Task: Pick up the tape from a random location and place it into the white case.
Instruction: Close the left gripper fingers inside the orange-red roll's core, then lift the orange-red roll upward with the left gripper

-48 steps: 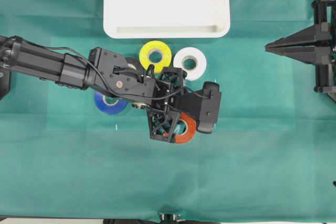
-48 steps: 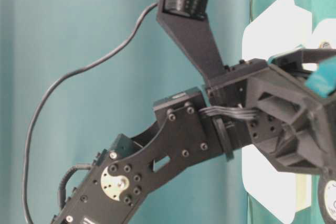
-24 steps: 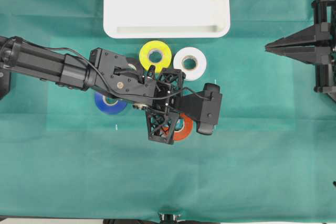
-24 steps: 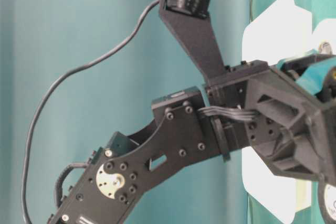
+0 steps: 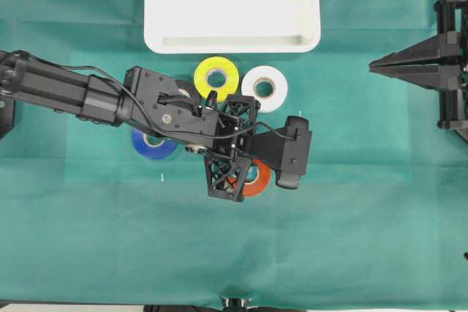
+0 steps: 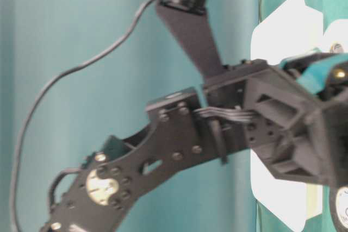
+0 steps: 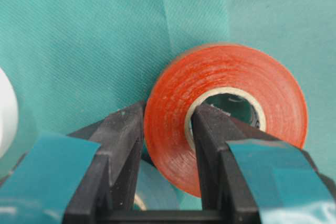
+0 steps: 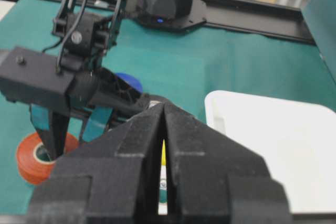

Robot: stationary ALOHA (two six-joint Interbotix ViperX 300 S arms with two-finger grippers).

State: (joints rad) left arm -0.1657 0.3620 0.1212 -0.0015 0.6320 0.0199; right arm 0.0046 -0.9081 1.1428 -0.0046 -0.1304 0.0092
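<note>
The tape (image 7: 226, 77), an orange-red roll with a pale core, is in my left gripper (image 7: 165, 116). One finger (image 7: 207, 129) sits inside the core and the other (image 7: 126, 135) presses the roll's outer wall. In the overhead view the tape (image 5: 257, 179) peeks out from under the left gripper (image 5: 245, 173), in front of the other rolls. The right wrist view shows the tape (image 8: 26, 156) low on the green cloth. The white case (image 5: 232, 43) lies at the table's far edge, holding nothing. My right gripper (image 5: 373, 66) hangs shut at the right, with nothing in it.
A yellow roll (image 5: 216, 77) and a white roll (image 5: 264, 87) lie just in front of the case. A blue roll (image 5: 152, 144) shows partly under the left arm. Green cloth (image 5: 351, 217) covers the table.
The left jaws have closed onto the tape's wall. The roll has barely moved under the wrist. The right arm has not moved.
</note>
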